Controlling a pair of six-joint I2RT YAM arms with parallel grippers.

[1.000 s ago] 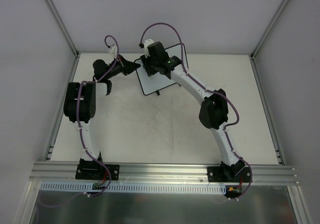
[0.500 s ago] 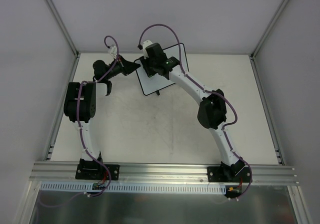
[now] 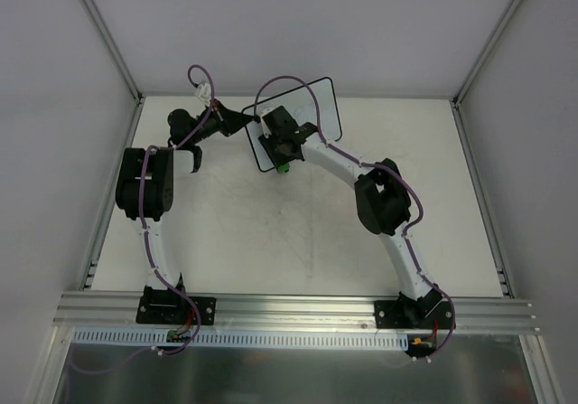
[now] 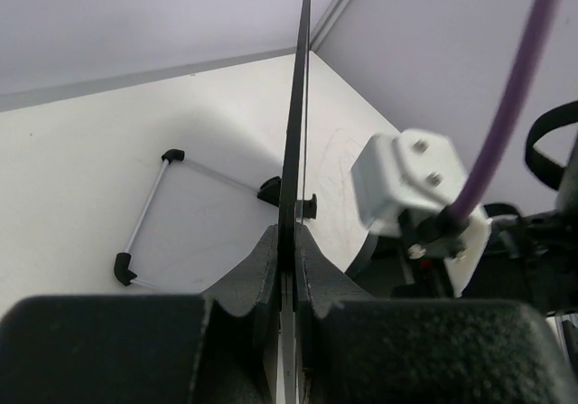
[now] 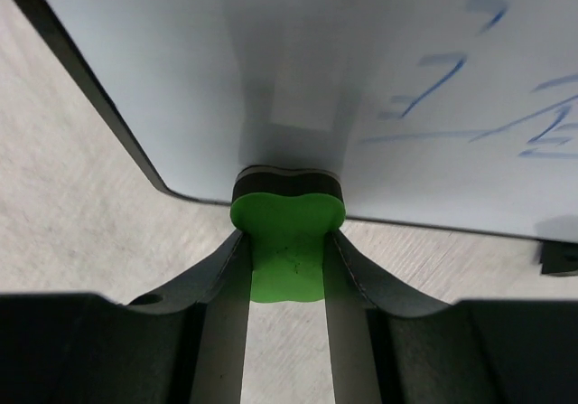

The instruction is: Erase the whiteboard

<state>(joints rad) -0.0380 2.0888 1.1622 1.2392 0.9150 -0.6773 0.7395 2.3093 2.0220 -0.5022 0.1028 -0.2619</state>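
With the left pincer (image 4: 287,246) clamping the whiteboard's (image 5: 361,51) edge, the right pincer (image 5: 287,255), gripping the eraser (image 5: 287,219), should press flat and sweep across the writing (image 5: 433,136).

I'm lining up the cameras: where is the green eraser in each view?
Top external: the green eraser is a small green spot at the near edge of the whiteboard.
Left wrist: not in it; the whiteboard shows edge-on.
Right wrist: low centre, clamped in the right gripper.
Shared landmark: the whiteboard.
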